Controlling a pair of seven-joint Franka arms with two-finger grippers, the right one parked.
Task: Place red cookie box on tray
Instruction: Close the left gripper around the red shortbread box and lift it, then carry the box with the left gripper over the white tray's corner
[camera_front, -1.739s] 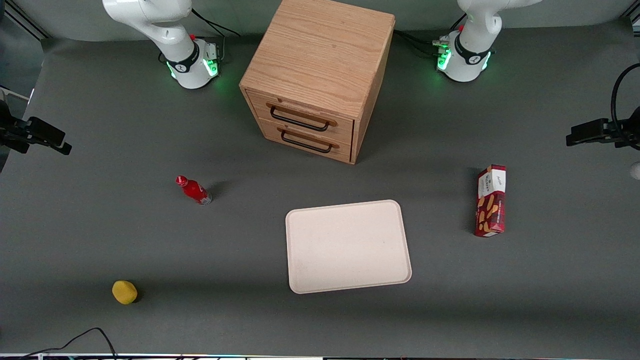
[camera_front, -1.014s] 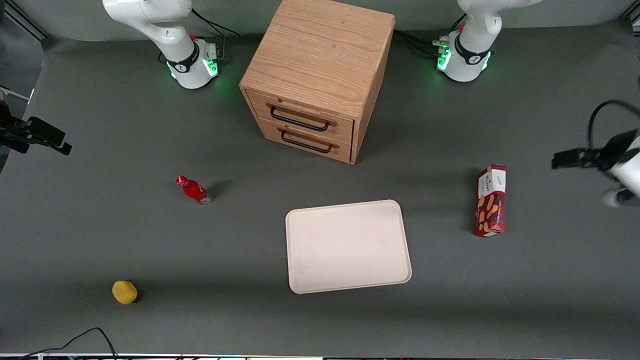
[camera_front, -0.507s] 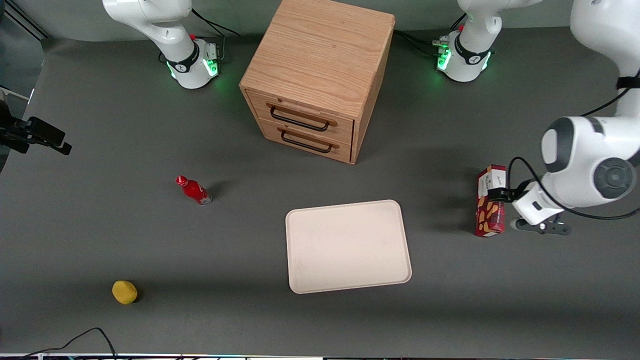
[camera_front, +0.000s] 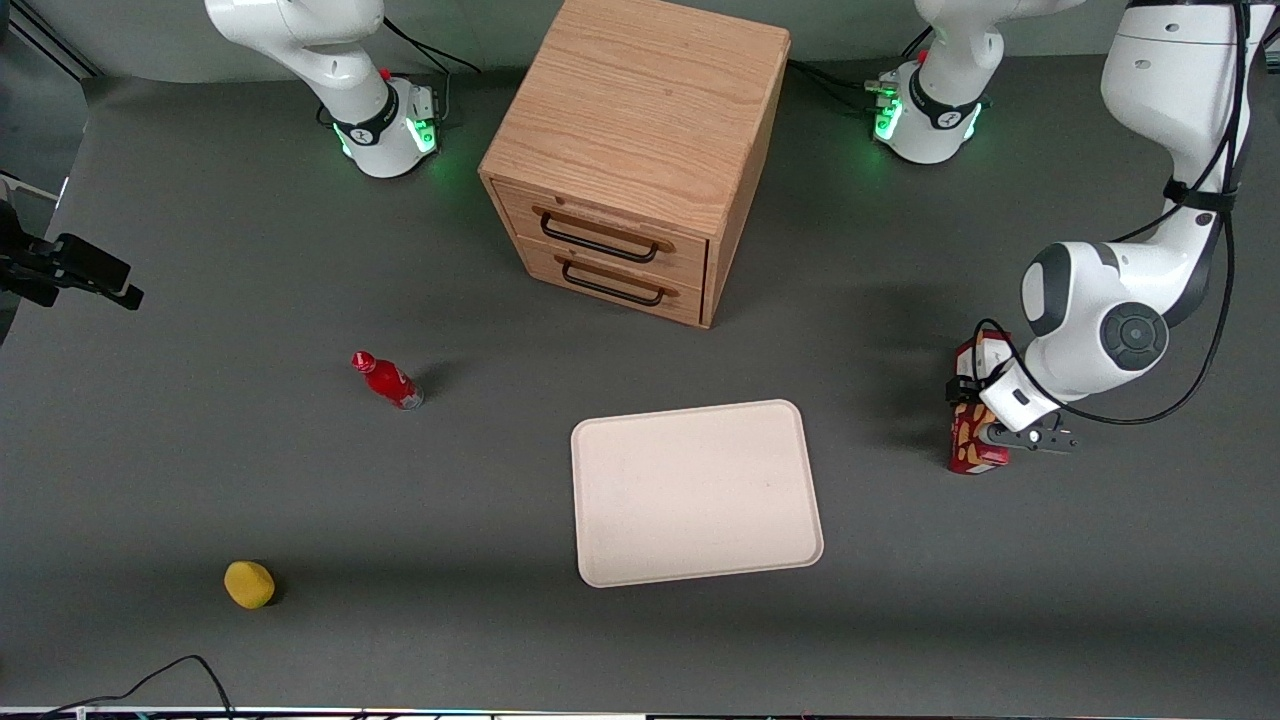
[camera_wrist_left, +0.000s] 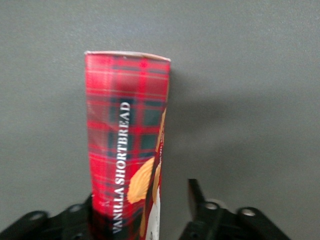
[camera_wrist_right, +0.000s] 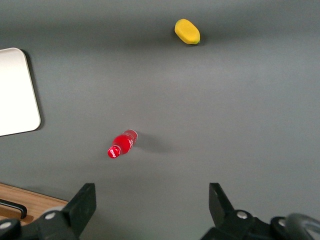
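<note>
Front view. Gripper (camera_front: 985, 420) sits low over the middle of the red cookie box (camera_front: 976, 452), which lies on the grey table (camera_front: 300, 480) toward the working arm's end, well apart from the tray (camera_front: 697, 492). The wrist hides part of the box; its two ends show past the fingers. Risk, as a judgement: the box is long and slim, so a grip off its middle could let it swing or slip during the carry to the tray. The wooden drawer cabinet (camera_front: 640, 160), red bottle (camera_front: 388, 379) and yellow object (camera_front: 249, 584) all stand far from the fingers and pose no obstacle.

Left wrist view. The gripper (camera_wrist_left: 142, 205) straddles the tartan red cookie box (camera_wrist_left: 127, 145), lettered "VANILLA SHORTBREAD". One finger (camera_wrist_left: 196, 192) stands clear of the box's side with a visible gap; the other lies close against the other side, contact uncertain. Fingers spread, not yet clamped, holding nothing. Risk: closing unevenly could push the box sideways.
</note>
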